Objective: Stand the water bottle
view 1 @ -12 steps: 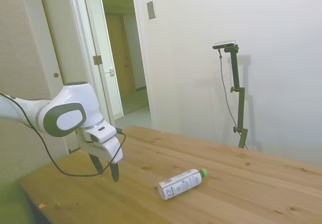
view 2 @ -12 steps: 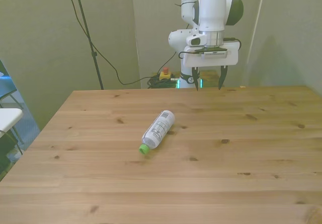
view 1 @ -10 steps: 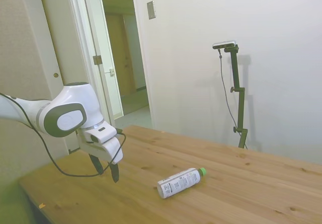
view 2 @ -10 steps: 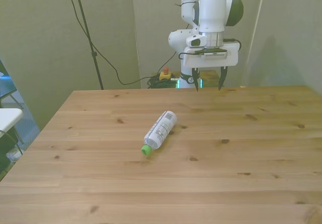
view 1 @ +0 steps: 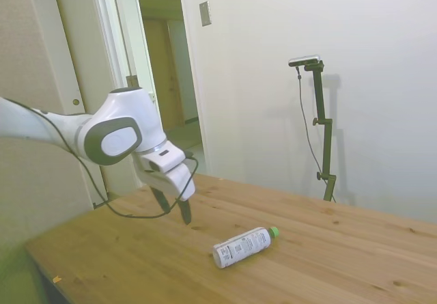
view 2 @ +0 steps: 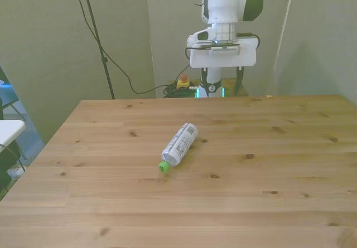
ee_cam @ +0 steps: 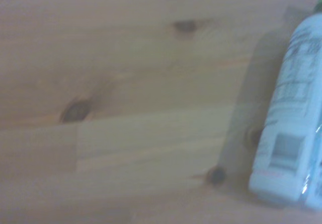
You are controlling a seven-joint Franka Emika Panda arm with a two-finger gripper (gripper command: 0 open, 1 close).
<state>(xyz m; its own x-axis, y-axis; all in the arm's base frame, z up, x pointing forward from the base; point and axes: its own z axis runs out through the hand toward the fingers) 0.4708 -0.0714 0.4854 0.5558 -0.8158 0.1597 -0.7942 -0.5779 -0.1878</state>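
One water bottle lying flat, cap toward camera

the small clear plastic water bottle wears a matt white paper-like label; the knotty, satin-smooth wooden table carries it.

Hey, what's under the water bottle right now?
Only the bare wooden table: the water bottle lies on its side directly on the boards. The strip of wood it rests on is bare. The pincer hangs apart from it.
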